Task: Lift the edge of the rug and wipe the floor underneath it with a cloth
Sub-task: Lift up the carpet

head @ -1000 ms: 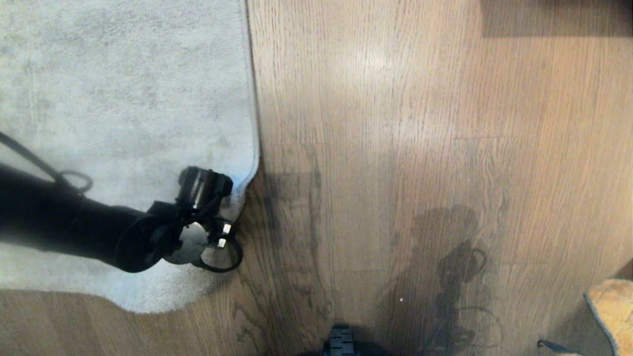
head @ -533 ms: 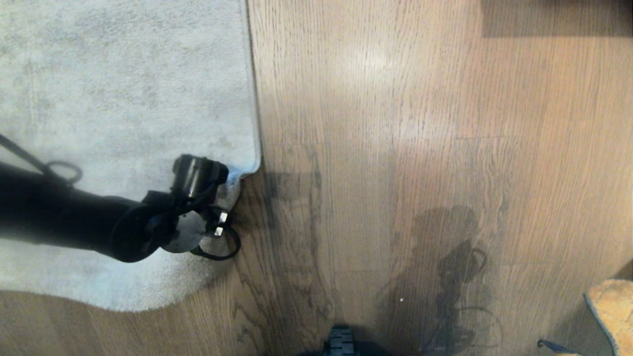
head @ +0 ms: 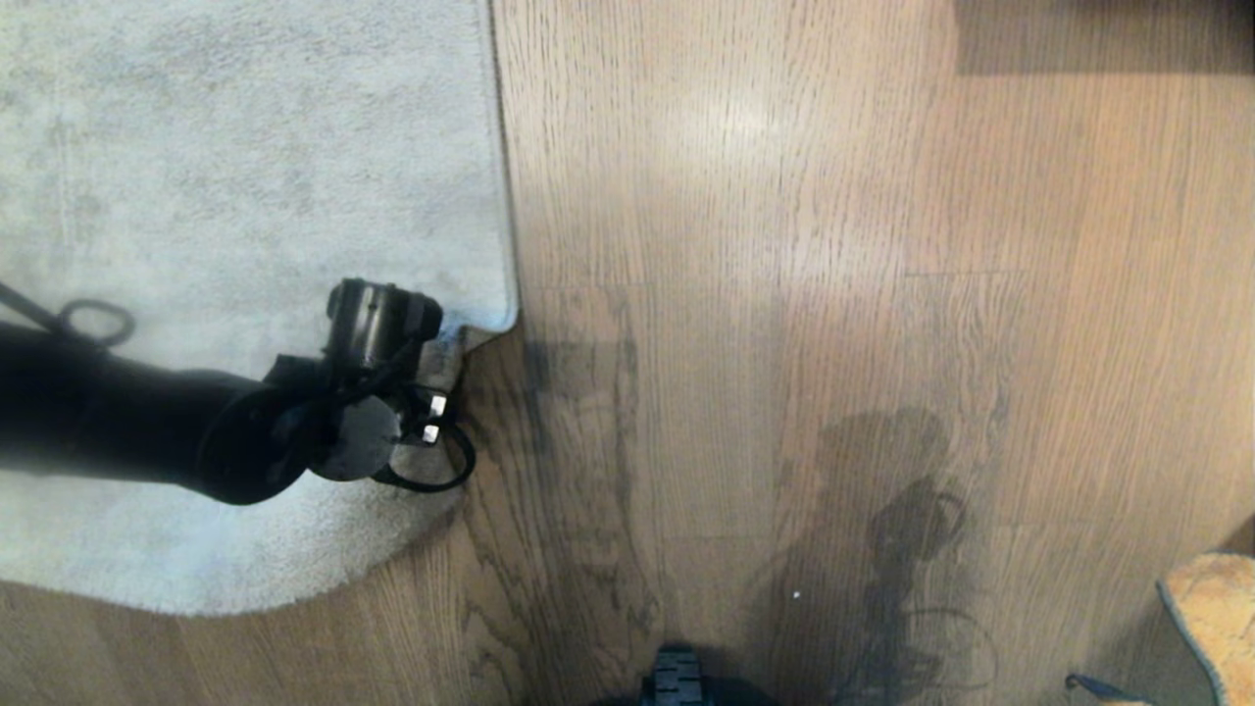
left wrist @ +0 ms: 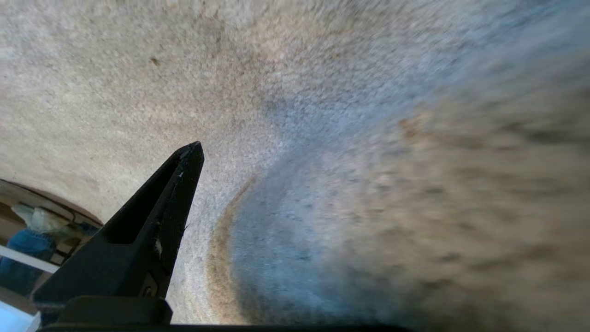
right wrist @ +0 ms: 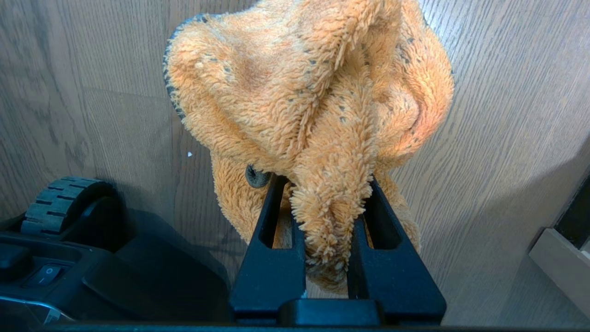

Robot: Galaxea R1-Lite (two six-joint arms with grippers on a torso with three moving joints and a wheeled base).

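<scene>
The left pincer (head: 446, 358) is wide open at the rug edge (head: 508, 245). The right pincer (right wrist: 329, 216) grips the cloth (right wrist: 313, 101) above the floor (head: 784, 245).

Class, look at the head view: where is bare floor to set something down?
The brown wood-grain floor is bare between the pale grey rug's edge and the orange fuzzy cloth. It is crowded at the rug corner, where the left claw works.
</scene>
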